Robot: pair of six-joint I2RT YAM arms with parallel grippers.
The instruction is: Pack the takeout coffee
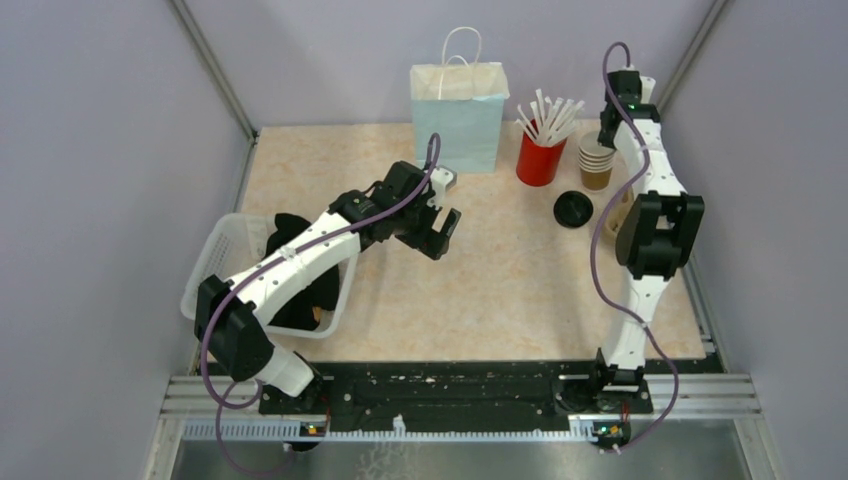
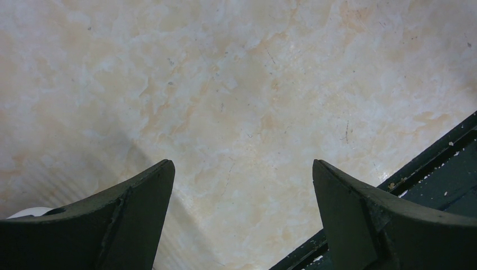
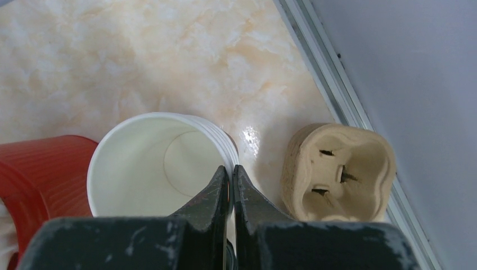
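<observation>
We look down on a table (image 1: pixel 500 290) whose top is a pale marbled cream and peach, finely specked and glossy enough to carry a small glint (image 3: pixel 247 135). A plain lilac-grey left wall (image 1: pixel 100 150), back wall (image 1: pixel 330 50) and right wall (image 1: pixel 780 200) close it in, with slanting silver metal struts (image 1: pixel 215 70) at the back corners. Along the near edge we see a black plate (image 1: pixel 450 385) and a silver rail (image 1: pixel 450 432). The light is soft and even.
</observation>
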